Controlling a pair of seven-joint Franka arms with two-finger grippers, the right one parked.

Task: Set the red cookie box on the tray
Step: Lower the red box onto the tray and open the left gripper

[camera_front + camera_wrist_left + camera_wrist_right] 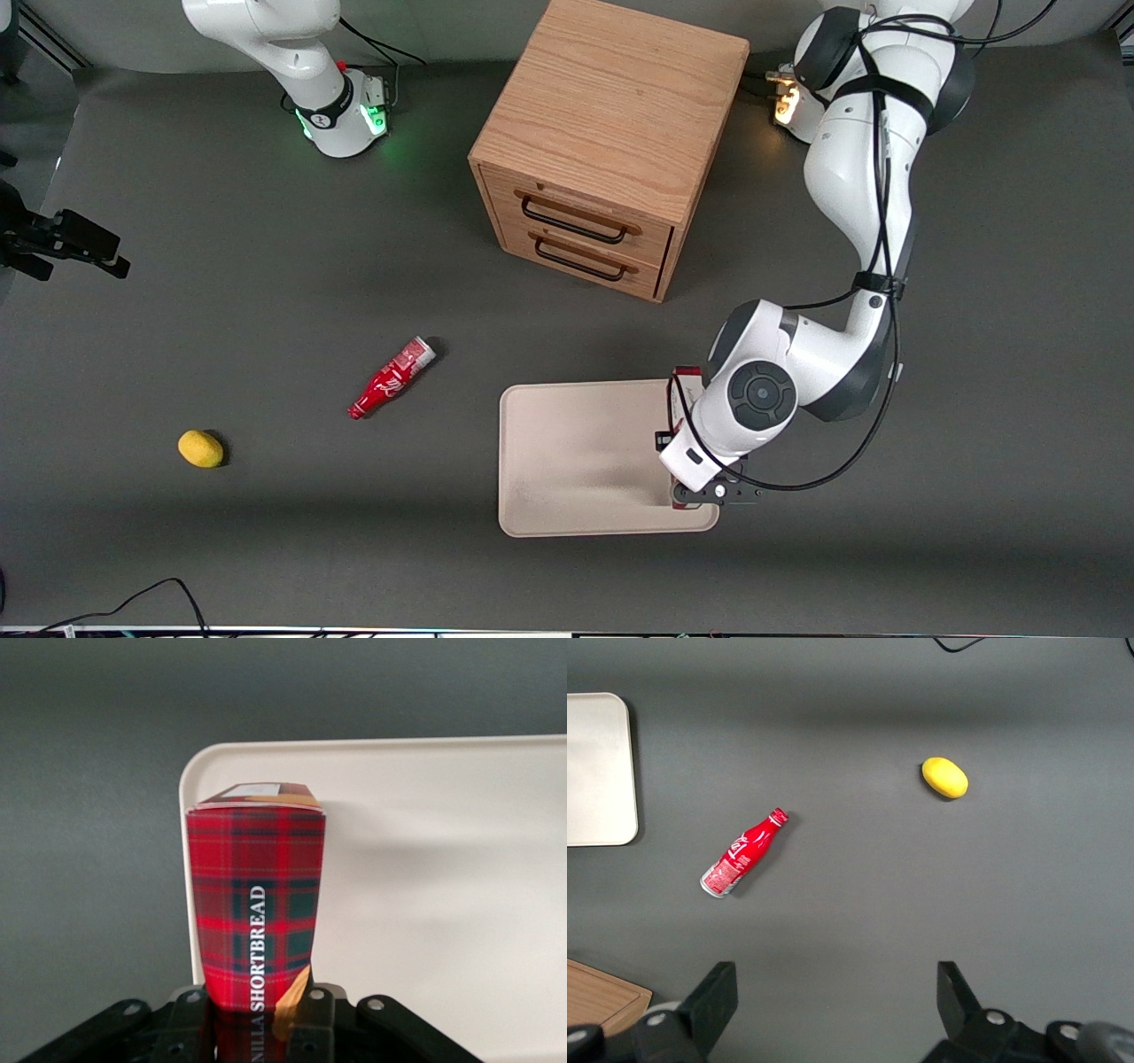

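Note:
The red cookie box (257,904), dark red plaid with white "SHORTBREAD" lettering, is clamped between my left gripper's (252,1028) black fingers (312,1020). The gripper (684,443) is over the beige tray's (576,461) edge toward the working arm's end, with the wrist covering most of the box. Only the box's ends (687,376) show in the front view. In the left wrist view the box lies along the tray's rim (190,806), reaching to a rounded corner. I cannot tell whether the box touches the tray.
A wooden two-drawer cabinet (611,142) stands farther from the front camera than the tray. A small red bottle (392,378) and a yellow lemon (200,448) lie on the grey table toward the parked arm's end.

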